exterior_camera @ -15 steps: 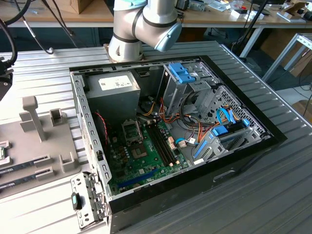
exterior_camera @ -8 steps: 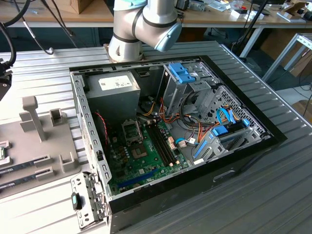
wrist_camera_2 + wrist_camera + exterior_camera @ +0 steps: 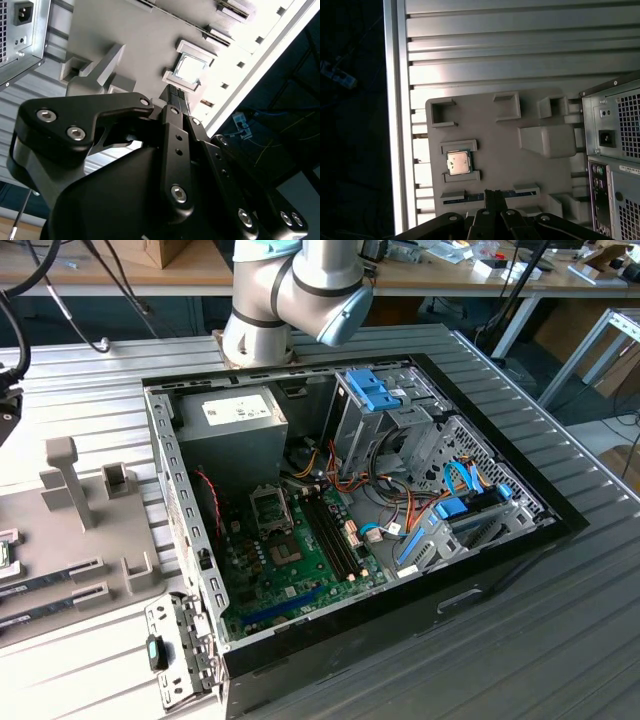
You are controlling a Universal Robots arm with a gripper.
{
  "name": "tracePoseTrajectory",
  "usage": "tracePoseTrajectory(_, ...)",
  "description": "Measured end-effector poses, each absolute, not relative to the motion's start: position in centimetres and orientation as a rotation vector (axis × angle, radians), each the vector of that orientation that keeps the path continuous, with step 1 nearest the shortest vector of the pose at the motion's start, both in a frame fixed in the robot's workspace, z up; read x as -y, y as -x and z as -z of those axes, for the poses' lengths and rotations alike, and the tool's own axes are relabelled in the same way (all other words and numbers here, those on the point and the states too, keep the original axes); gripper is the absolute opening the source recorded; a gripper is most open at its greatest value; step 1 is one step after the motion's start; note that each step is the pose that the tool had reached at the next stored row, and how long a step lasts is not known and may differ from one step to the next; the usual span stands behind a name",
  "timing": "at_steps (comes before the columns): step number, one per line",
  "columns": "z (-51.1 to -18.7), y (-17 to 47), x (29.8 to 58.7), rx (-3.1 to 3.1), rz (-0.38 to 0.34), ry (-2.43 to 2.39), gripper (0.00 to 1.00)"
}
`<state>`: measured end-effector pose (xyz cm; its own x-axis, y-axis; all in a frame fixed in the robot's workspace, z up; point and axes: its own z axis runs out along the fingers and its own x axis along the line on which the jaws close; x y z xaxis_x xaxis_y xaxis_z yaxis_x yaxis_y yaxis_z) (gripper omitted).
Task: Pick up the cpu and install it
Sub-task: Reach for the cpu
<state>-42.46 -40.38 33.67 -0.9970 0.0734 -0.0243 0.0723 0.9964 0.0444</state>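
Here, silvery square cpu [image 3: 458, 162] between raised brackets [image 3: 459, 146] of matte grey tray [image 3: 490, 125], black fingers [image 3: 489, 199] closed, empty, nearby.

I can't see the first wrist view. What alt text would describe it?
A small silvery cpu sits in a slot of a grey holder plate on a ribbed metal table, apart from the robot's black pincer, whose tips are together. A computer case's rear stands beside the plate.
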Motion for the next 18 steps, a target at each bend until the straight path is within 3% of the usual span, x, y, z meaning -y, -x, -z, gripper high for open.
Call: tracePoseTrajectory(18,-32.97,43.17,40.36,-3.113,-0.068,-0.114,0.11)
